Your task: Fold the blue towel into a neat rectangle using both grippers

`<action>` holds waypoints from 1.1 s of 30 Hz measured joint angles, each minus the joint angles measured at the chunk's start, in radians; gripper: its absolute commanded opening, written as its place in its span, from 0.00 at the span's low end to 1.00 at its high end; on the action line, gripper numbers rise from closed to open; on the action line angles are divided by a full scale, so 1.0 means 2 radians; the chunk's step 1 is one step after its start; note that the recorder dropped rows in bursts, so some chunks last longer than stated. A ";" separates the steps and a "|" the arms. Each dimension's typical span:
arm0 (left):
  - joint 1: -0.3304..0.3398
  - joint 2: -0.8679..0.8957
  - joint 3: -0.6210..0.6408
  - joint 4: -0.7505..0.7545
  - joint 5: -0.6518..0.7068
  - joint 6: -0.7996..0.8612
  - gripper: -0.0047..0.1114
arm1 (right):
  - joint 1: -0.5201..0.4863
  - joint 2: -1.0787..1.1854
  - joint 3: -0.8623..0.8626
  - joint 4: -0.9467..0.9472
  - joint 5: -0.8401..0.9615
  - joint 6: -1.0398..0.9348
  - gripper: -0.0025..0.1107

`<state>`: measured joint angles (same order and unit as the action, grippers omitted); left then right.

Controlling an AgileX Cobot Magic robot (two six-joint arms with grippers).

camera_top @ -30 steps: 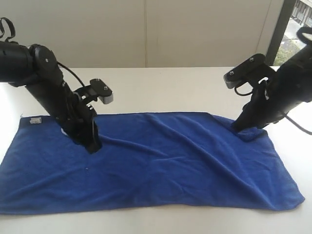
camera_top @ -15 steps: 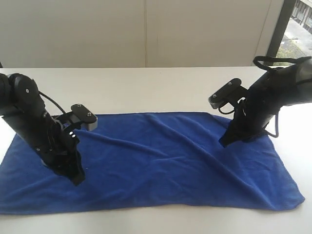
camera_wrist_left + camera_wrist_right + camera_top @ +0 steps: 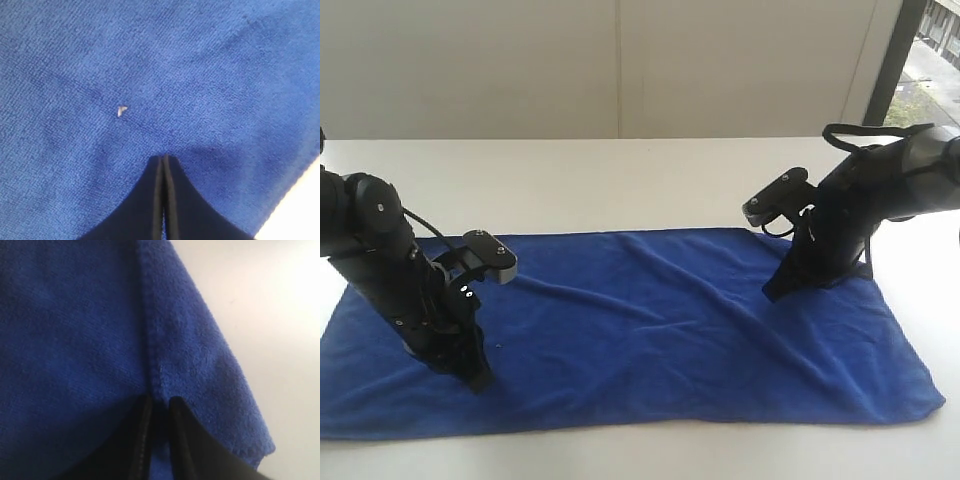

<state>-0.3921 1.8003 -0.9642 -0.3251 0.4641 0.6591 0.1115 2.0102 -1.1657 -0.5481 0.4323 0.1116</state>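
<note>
The blue towel [image 3: 650, 330] lies spread out lengthwise on the white table [image 3: 620, 180], with soft creases across its middle. My left gripper [image 3: 478, 382] points down onto the towel's left part near the front edge. In the left wrist view the left gripper [image 3: 163, 158] is shut, pad against pad, its tips resting on the towel [image 3: 200, 75] with nothing between them. My right gripper [image 3: 772, 293] stands on the towel's far right part. In the right wrist view the right gripper [image 3: 159, 401] has narrow jaws pinching a raised hem ridge of the towel [image 3: 150, 340].
A small white fleck [image 3: 121, 111] sits on the cloth ahead of the left fingers. Bare table [image 3: 270, 315] shows beside the towel's edge at the right gripper. A pale wall [image 3: 620, 60] rises behind the table, and a dark window frame [image 3: 890, 60] stands at the upper right.
The left arm has come down from above the middle of the towel's left part toward the front edge. The right gripper has slid a little left over the towel, and its jaws have narrowed onto the cloth.
</note>
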 measured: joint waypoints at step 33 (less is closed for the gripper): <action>0.002 0.005 0.010 -0.005 -0.008 -0.002 0.04 | -0.020 0.007 -0.054 -0.154 -0.012 0.100 0.14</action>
<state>-0.3881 1.8102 -0.9440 -0.3353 0.4485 0.6560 0.0707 2.0240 -1.2733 -0.8561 0.4088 0.3111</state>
